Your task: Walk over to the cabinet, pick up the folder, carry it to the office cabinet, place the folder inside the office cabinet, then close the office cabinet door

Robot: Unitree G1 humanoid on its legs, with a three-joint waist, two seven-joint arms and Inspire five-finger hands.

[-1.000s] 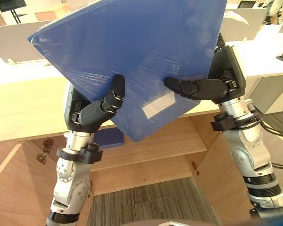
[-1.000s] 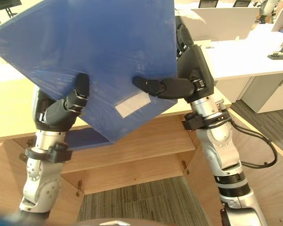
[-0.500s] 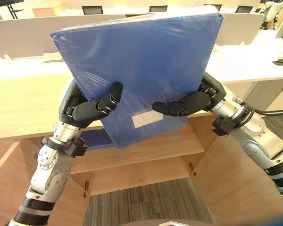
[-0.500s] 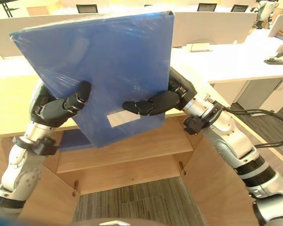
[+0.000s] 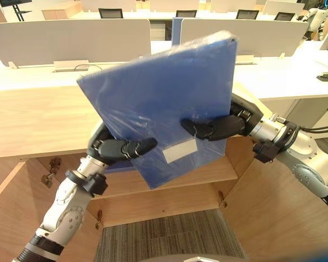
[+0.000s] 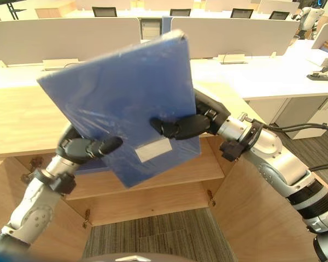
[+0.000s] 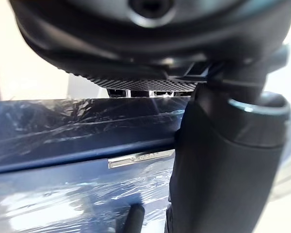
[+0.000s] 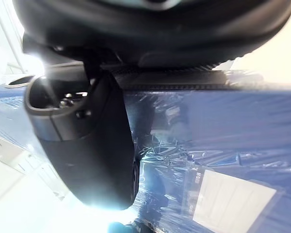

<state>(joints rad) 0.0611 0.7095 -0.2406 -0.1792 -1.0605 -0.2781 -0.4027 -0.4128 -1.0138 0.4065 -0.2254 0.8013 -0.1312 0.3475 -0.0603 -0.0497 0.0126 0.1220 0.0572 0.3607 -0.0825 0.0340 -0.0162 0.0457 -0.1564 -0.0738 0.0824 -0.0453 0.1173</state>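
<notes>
While both hands clamp it from either side, we see the left hand (image 5: 122, 148) curled on the lower left edge and the right hand (image 5: 214, 128) on the right side of the blue folder (image 5: 161, 101); it hangs in the air before the open office cabinet (image 5: 169, 197); its broad face looks toward us, white label (image 5: 179, 152) low, one corner pointing down at the cabinet shelf (image 5: 221, 168), top edge rising rightward; which axis is longer we cannot tell; the left door (image 5: 8, 210) and right door (image 5: 273, 210) stand swung wide; a wooden countertop (image 5: 35, 120) lies behind.
</notes>
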